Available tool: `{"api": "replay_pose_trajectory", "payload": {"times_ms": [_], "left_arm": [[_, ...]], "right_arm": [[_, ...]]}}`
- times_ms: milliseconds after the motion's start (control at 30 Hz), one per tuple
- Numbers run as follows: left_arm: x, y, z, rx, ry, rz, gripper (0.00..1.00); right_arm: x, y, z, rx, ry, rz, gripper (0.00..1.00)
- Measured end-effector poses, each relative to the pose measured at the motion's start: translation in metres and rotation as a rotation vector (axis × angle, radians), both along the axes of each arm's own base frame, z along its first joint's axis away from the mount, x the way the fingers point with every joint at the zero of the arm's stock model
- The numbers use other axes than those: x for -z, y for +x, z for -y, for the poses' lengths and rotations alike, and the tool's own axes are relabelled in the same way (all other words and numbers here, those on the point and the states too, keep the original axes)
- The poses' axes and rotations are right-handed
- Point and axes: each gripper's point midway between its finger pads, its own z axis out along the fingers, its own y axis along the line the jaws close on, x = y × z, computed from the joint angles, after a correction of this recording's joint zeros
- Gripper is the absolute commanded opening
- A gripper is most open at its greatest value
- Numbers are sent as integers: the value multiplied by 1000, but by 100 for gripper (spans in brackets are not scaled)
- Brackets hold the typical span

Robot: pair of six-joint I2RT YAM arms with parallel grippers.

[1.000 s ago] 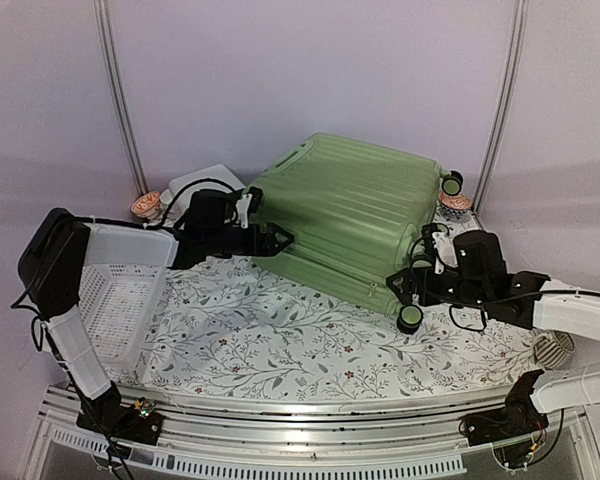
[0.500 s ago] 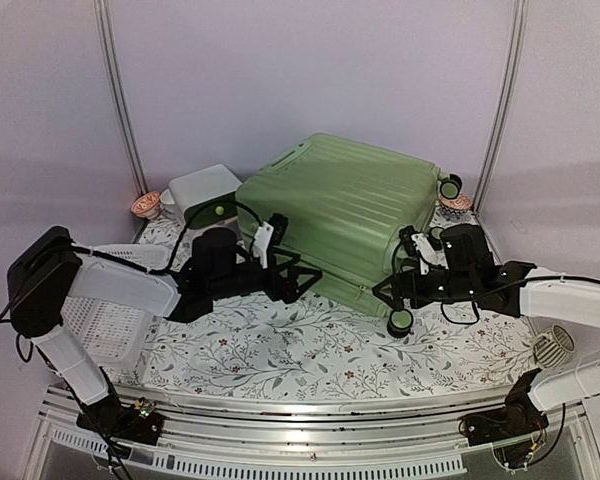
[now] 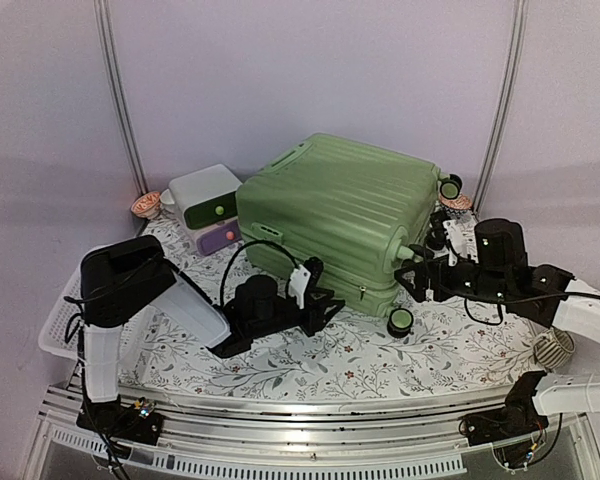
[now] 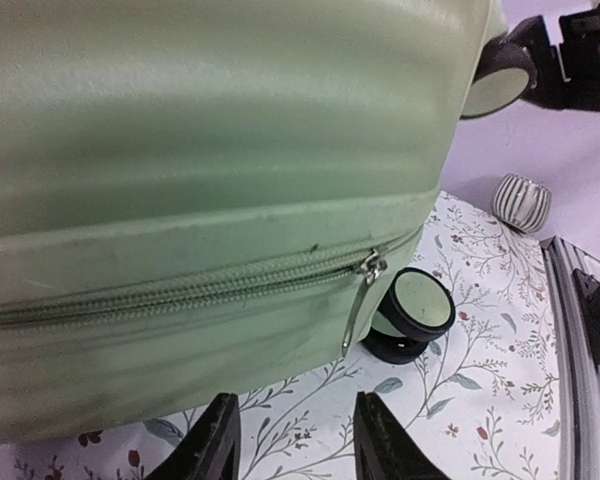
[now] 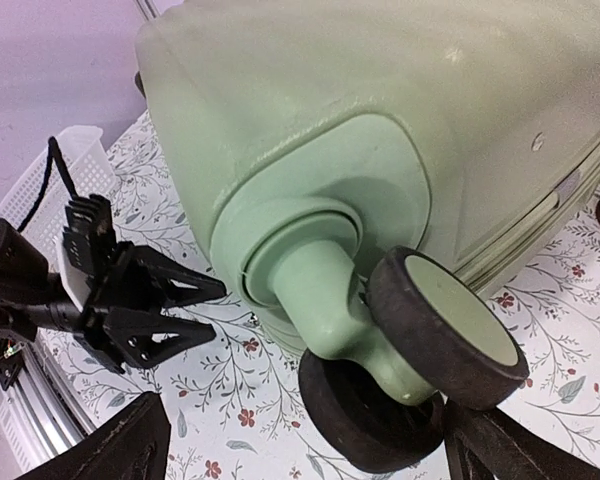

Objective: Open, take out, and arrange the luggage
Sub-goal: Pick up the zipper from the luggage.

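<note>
Top external view: the luggage (image 3: 340, 215), zipped shut, lies flat on its ribbed shell toward the far edge of the tabletop (image 3: 310, 365). Its zip seam faces the near edge and its wheels face the right edge, a lay that puts the fastening within reach of both arms.

The left tool (image 3: 330, 305) hangs low over the floral cloth mid-tabletop, aimed at the case's near side. In the left wrist view its fingers stand part-way apart with nothing between them. The zipper pull (image 4: 358, 300) dangles from the seam just ahead, beside the lower wheel (image 4: 415, 312), and looks to be the target.

The right tool (image 3: 412, 280) sits at the case's near right corner, spread wide and holding nothing. In the right wrist view the green wheel post and the upper wheel (image 5: 450, 315) lie just ahead of its fingers, with no contact visible. Its station there looks meant to steady the case while the zip is worked.

A drawer box (image 3: 212, 205) stands at the far left beside the case, and a white basket (image 3: 65, 325) waits at the left edge. By appearances, opening has yet to begin.
</note>
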Motion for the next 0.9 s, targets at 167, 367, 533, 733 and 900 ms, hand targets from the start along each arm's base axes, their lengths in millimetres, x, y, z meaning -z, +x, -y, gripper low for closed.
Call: {"api": "replay_pose_trajectory", "payload": {"times_ms": [167,367,533,733,900], "left_arm": [[11,-2,12,-10,-3,8,41],[13,-6,30,10,-15,33,41],[10,-3,42,18,-23,59,41],[9,1,50,19,-23,71,33],[6,3,56,27,-27,89,17]], "right_arm": [[-12,2,8,36,9,40,99],[-5,13,12,67,-62,31,99],[-12,22,21,97,-117,66,99],[-19,30,35,127,-143,87,99],[-19,29,37,114,-132,76,99]]}}
